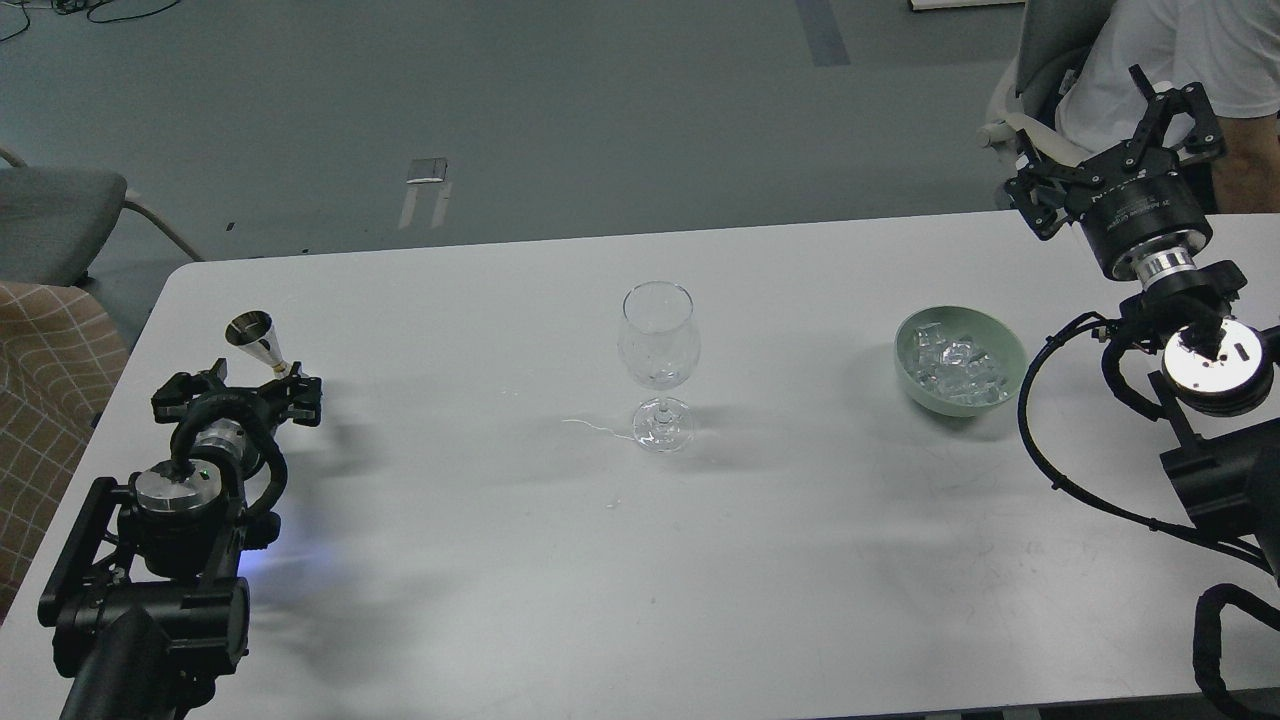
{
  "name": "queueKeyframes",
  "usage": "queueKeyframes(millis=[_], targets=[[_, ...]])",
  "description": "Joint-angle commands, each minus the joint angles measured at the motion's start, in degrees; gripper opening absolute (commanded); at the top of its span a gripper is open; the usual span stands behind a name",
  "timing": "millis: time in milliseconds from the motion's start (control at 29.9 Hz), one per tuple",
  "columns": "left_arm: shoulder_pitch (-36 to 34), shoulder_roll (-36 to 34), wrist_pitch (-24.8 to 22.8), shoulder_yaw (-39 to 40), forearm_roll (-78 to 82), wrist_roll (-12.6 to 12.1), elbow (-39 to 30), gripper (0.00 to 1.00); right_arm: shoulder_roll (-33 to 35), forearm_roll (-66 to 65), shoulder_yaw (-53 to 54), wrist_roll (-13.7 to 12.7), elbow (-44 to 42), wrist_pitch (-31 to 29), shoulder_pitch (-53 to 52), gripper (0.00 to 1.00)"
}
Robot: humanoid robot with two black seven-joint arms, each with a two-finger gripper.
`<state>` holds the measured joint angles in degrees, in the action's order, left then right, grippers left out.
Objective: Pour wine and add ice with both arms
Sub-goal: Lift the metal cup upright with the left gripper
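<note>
Head view: wine glass [657,365] upright at centre of table [500,560], within reach of both arms. Left tool [268,385] closed on metal jigger [258,342], cup kept upright, likely so wine stays in; wine itself not visible. Ice [958,368] heaped in green bowl [912,375] right of glass. Right tool [1176,105] raised, spread wide, empty, right of bowl.
</note>
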<state>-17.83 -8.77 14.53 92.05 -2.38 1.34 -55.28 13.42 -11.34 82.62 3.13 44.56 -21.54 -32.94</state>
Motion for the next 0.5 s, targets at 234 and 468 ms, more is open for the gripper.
queueKeyframes(millis=[234,468], targets=[[-3.43,0.24,-1.61,0.24,-0.08,0.06,5.17,0.74,0.03,0.00,0.00,0.12,-0.17,0.62,-0.10,1.00],[-4.23,0.33,-1.69,0.15,0.00,0.06,5.79,0.72,0.11,-0.08,0.00,0.12,-0.17,0.62,-0.10,1.00]])
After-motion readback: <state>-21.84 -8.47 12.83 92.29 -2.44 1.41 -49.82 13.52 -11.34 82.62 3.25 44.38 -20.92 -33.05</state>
